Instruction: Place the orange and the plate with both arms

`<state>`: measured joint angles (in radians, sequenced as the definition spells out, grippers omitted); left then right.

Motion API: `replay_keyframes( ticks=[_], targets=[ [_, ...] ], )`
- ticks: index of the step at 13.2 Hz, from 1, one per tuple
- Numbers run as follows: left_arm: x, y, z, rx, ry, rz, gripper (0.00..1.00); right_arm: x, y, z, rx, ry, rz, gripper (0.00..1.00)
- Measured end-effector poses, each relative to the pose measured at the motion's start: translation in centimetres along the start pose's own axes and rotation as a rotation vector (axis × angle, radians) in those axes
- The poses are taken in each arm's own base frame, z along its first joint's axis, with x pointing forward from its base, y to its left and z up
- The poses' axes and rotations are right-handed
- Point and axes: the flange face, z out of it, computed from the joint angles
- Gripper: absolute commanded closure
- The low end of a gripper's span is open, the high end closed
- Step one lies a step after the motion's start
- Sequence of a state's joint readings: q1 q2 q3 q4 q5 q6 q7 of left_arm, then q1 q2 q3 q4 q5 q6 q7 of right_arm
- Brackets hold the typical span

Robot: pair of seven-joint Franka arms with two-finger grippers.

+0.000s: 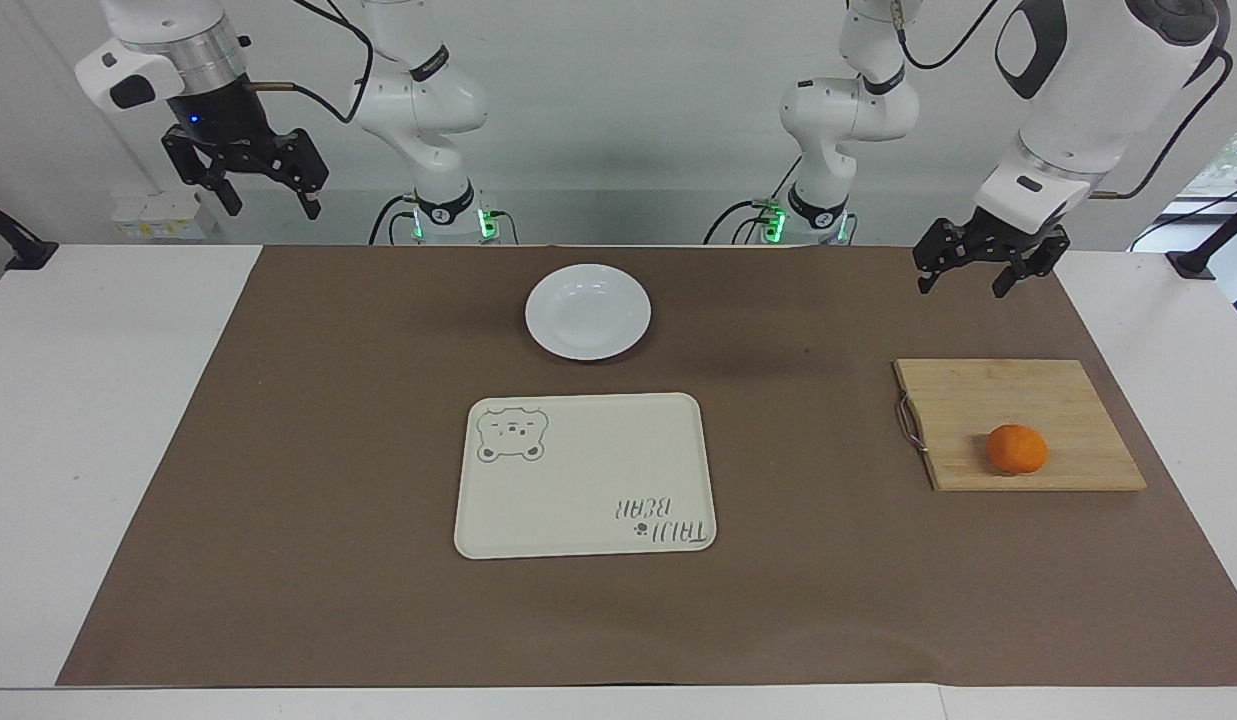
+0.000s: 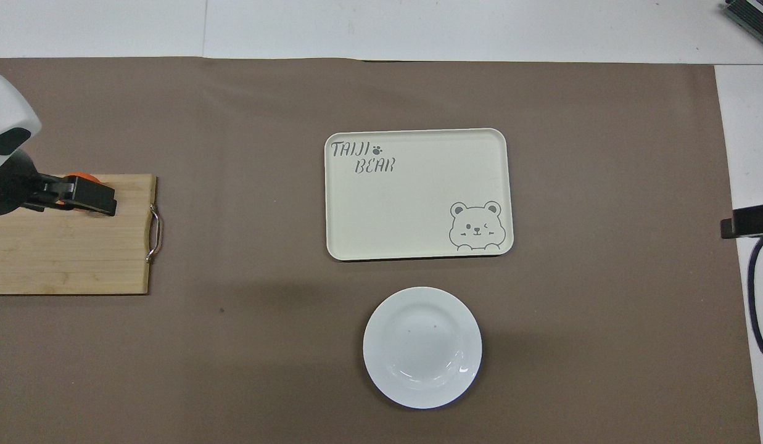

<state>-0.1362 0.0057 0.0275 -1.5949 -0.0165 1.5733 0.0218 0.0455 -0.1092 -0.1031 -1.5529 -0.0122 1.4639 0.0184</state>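
Note:
The orange [image 1: 1016, 448] lies on a wooden cutting board [image 1: 1018, 420] toward the left arm's end of the table. My left gripper [image 1: 963, 272] hangs open and empty in the air over the board, well above the orange. In the overhead view the left gripper [image 2: 70, 196] covers most of the orange [image 2: 85, 177]. The white plate [image 1: 588, 311] sits on the brown mat near the robots, at mid-table; it also shows in the overhead view [image 2: 422, 347]. My right gripper [image 1: 266, 198] is open and empty, raised high over the white table at the right arm's end.
A cream rectangular tray with a bear drawing [image 1: 585, 474] lies on the mat just farther from the robots than the plate; it also shows in the overhead view [image 2: 418, 194]. The cutting board has a metal handle [image 2: 154, 234] on the side toward the tray.

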Motion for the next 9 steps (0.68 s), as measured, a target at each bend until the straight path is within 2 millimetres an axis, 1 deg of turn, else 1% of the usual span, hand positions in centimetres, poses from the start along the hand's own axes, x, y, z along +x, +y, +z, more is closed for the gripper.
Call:
replay_keyframes(
  ticks=[6, 9],
  targets=[
    [-0.27, -0.98, 0.18, -0.001, -0.022, 0.017, 0.00, -0.22, 0.01, 0.14, 0.000, -0.018, 0.000, 0.00],
    [-0.30, -1.02, 0.22, -0.002, -0.026, 0.018, 0.00, -0.15, 0.55, 0.15, 0.000, -0.014, 0.031, 0.00]
  ],
)
